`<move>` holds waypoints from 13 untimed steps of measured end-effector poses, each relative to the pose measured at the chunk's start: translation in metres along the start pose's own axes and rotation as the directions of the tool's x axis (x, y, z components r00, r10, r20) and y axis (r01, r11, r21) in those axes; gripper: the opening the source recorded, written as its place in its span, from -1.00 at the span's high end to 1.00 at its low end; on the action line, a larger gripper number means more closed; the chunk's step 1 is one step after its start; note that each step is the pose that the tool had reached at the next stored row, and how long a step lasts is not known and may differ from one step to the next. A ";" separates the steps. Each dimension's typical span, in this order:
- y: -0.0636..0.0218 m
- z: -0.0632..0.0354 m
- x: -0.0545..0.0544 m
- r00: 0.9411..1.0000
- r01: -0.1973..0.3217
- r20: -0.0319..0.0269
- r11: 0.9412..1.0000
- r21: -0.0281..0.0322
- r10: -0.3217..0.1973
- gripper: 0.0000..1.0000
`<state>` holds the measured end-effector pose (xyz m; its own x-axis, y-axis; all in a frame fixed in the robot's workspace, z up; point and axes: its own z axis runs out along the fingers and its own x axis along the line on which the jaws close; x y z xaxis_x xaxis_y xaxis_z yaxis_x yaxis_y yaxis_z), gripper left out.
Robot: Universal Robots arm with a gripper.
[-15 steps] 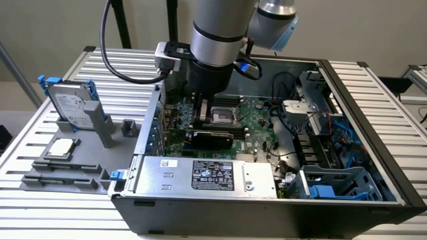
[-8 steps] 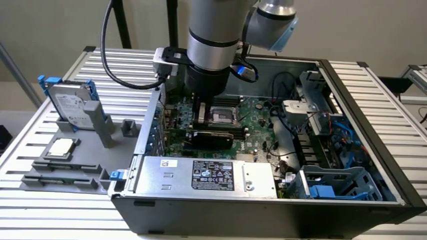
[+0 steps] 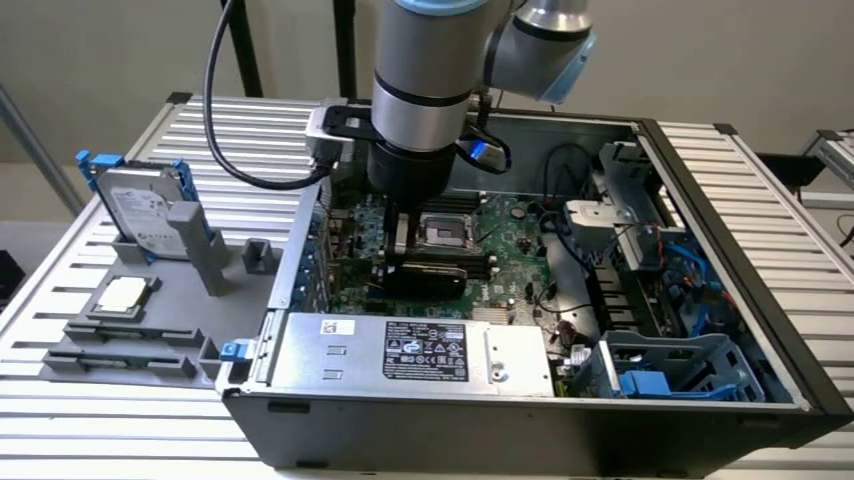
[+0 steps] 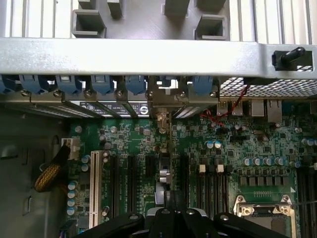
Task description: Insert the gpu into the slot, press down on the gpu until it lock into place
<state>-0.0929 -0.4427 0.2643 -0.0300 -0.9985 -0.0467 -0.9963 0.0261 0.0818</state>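
Positioned low inside the open computer case (image 3: 747, 330), the hand (image 3: 398, 262) sits directly over the green motherboard (image 3: 514, 255), with the gpu (image 3: 427, 277) standing on edge just beneath it as a dark flat card. Whether or not the hand is closed on the card cannot be told from either view; in the wrist view the hand (image 4: 168, 218) appears as dark parts at the frame edge, with the card (image 4: 170, 163) seen edge-on as a thin line running away from it to the metal bracket (image 4: 165, 96) at the case's rear wall. The slot beneath the card is hidden by the card itself. Beside the hand lies the empty processor socket (image 3: 445, 232). A white expansion connector (image 4: 93, 186) and several black slots (image 4: 130, 183) run parallel to the card, close on either side. A row of blue retaining clips (image 4: 89, 83) lines the rear wall beyond the hand. Nearer the exterior camera than the hand sits the silver power supply (image 3: 414, 352), bearing a white-and-black label whose text is too small to read. Outside the case, on the slatted tabletop (image 3: 94, 420), well apart from the hand, stand a hard drive (image 3: 140, 208) in blue brackets, a processor chip (image 3: 123, 294) and grey holders (image 3: 127, 352).
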 end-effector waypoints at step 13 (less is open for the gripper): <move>0.0024 -0.0322 -0.002 1.000 0.000 0.002 1.000 0.002 0.000 0.79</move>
<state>-0.0926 -0.4424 0.2967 -0.0301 -0.9984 -0.0486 -0.9965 0.0261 0.0799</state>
